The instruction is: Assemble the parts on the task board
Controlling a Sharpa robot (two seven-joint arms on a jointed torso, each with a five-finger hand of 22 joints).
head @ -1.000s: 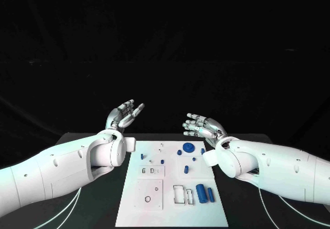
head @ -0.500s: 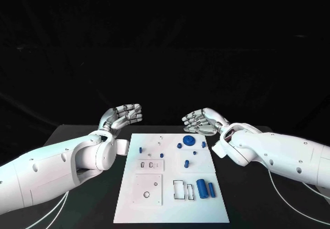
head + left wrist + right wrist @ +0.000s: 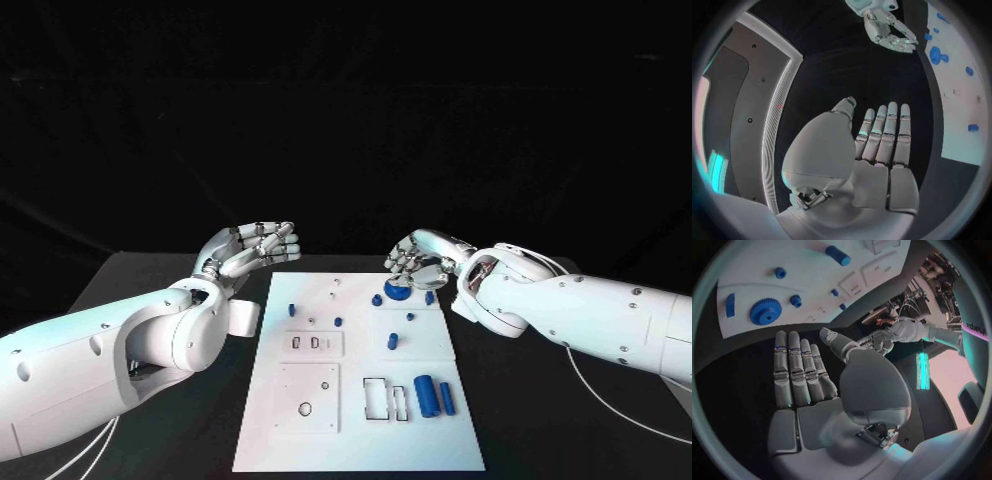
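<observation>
Hovering just above the blue gear point(image 3: 397, 291), right hand point(image 3: 420, 263) empty, fingers extended, left hand point(image 3: 253, 246) likewise empty beside task board point(image 3: 361, 440)

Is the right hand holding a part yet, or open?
Open. The right hand shows flat, straight fingers and a bare palm, poised near the blue gear, which lies on the task board.

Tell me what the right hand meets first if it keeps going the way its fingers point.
Probably the blue gear at the task board's far end: the right hand's fingers point toward it, though height above the board is unclear.
</observation>
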